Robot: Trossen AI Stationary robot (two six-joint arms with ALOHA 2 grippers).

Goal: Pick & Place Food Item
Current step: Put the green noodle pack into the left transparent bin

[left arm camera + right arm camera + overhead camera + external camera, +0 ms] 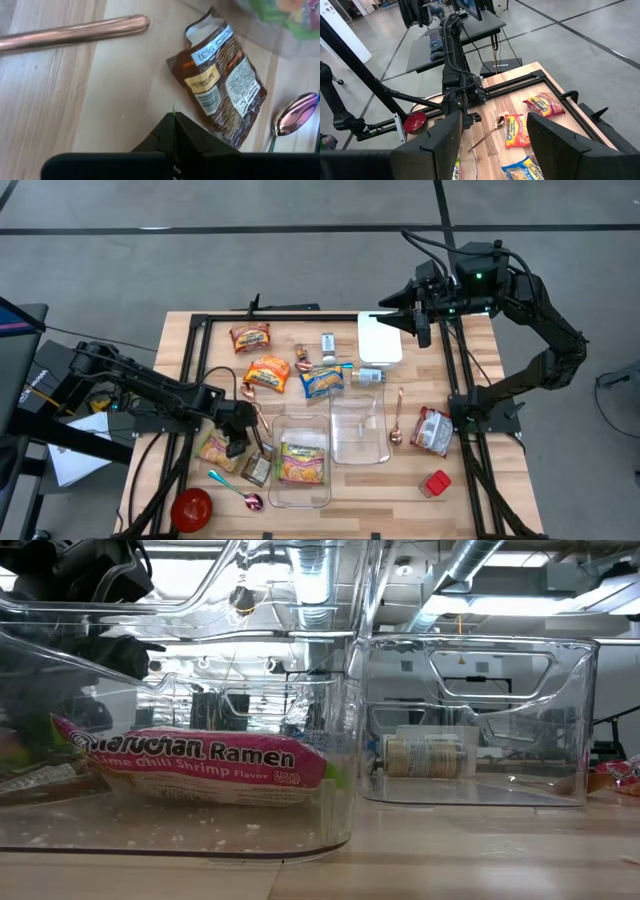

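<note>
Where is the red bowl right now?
In the high view, the red bowl sits at the table's near left corner, beside a shiny spoon and below the left gripper.

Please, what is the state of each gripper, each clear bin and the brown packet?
left gripper: shut, low beside the brown packet.
right gripper: open, raised, holding nothing.
left clear bin: holds one ramen packet.
right clear bin: empty.
brown packet: lying flat on the table.
</note>
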